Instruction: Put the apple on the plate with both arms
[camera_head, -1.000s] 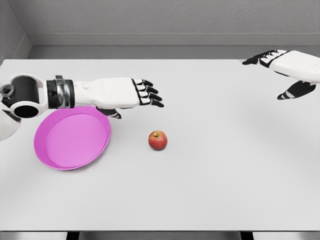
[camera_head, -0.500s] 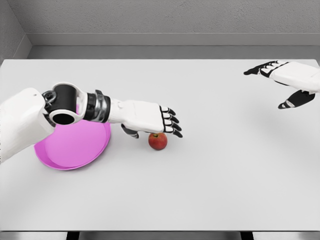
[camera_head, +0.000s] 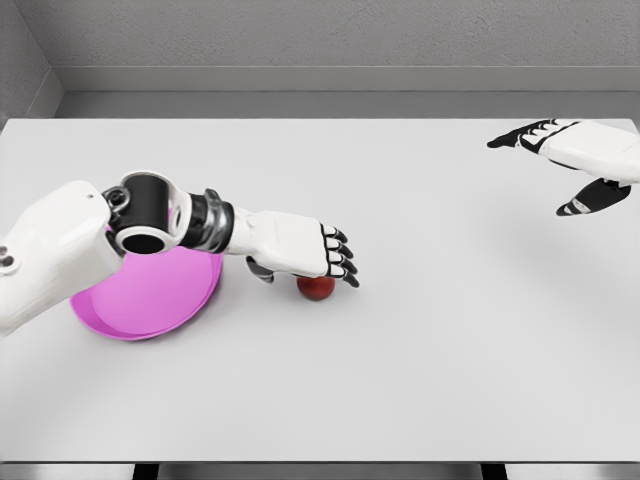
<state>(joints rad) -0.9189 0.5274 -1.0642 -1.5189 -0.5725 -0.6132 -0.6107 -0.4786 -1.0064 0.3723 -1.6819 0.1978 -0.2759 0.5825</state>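
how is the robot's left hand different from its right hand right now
The white left hand sits low over the small red apple, beside the round pink plate; the white right hand hangs at the table's far right, near nothing. The left covers the upper part of the apple; the right's fingers are spread and empty. Both have black fingertips.

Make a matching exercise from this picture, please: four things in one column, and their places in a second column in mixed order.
Things:
1. apple
2. plate
3. left robot hand
4. right robot hand

Places:
A. raised near the table's far right corner
B. on the table, partly hidden under a hand
C. low over the apple
D. at the left, partly under a forearm

Pairs: 1-B, 2-D, 3-C, 4-A
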